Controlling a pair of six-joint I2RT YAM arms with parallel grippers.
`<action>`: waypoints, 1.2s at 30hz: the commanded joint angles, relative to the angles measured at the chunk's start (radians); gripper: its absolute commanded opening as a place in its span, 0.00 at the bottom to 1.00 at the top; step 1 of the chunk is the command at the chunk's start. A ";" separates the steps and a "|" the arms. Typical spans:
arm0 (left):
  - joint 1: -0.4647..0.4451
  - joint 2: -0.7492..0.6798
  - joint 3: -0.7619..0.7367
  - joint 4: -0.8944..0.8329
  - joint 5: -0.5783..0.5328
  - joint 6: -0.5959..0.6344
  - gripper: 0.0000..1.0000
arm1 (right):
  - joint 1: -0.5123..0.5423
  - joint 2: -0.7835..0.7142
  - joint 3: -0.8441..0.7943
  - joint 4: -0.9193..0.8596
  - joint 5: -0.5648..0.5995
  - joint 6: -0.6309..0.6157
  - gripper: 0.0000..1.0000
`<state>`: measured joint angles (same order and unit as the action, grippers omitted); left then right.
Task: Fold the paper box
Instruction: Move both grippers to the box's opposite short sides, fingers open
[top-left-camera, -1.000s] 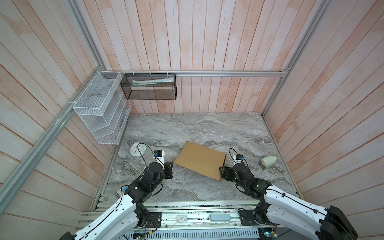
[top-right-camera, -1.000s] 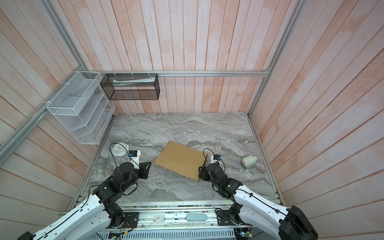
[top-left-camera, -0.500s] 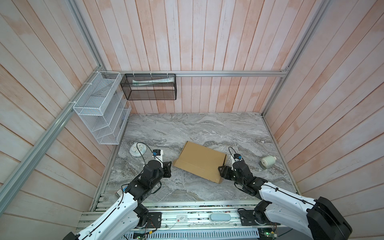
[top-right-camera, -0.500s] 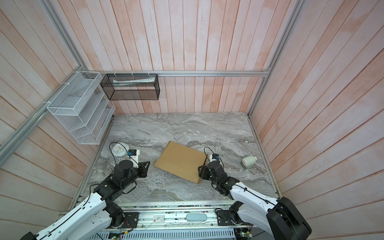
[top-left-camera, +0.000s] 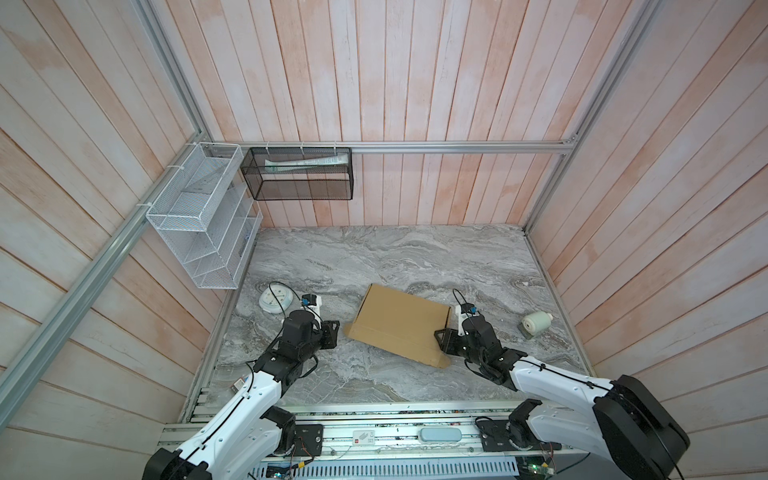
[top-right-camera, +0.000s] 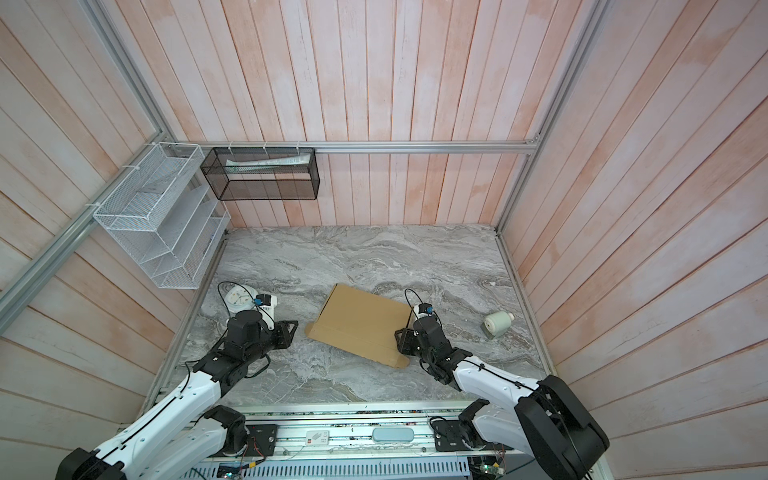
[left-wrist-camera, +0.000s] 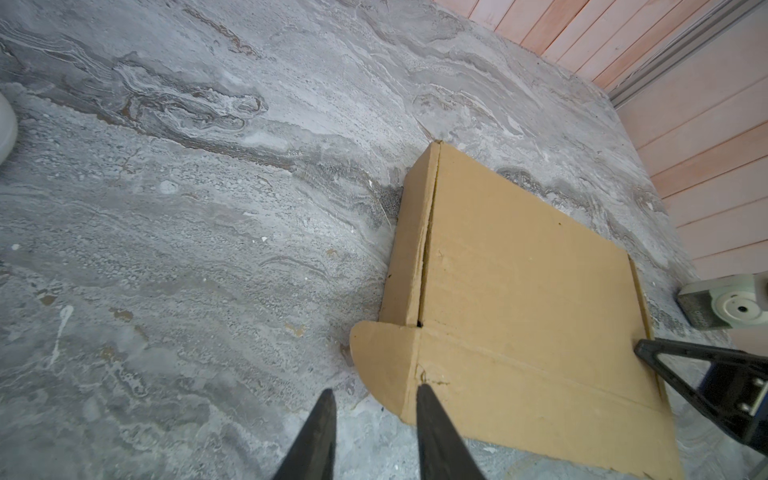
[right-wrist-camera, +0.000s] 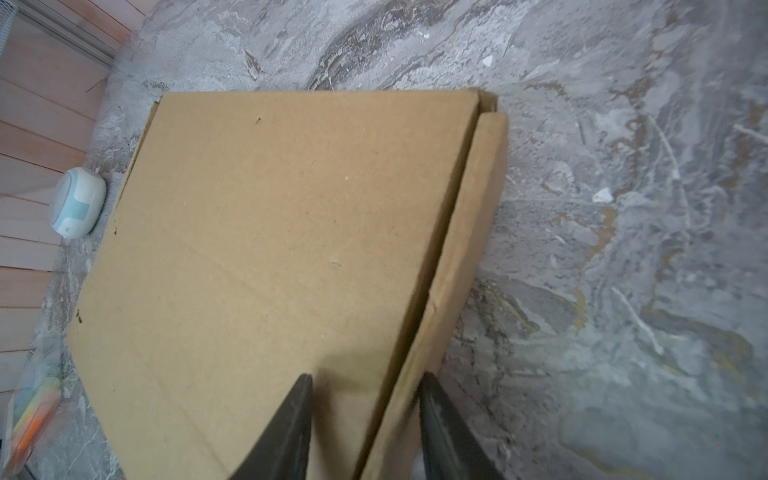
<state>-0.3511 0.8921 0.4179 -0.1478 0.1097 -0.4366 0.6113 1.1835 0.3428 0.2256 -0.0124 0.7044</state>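
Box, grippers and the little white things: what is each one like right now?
paper box: lid folded down, lying flat on the table, rounded flaps sticking out at its near corners.
left gripper: open, empty, tips by one flap.
right gripper: jaws either side of the box's side edge; squeezing or not, cannot tell.
round white gadget: lying flat.
white roll: tipped on its side.
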 joint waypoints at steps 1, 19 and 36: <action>0.022 0.026 0.038 0.052 0.056 0.021 0.37 | -0.021 0.058 0.031 -0.051 -0.039 -0.076 0.37; 0.069 0.264 0.102 0.097 0.226 0.039 0.37 | -0.078 0.206 0.183 -0.072 -0.190 -0.240 0.26; 0.069 0.319 0.079 0.062 0.157 0.037 0.29 | -0.081 0.194 0.192 -0.075 -0.207 -0.238 0.22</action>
<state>-0.2878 1.1934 0.4919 -0.0864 0.2810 -0.4110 0.5320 1.3731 0.5175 0.2070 -0.2020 0.4774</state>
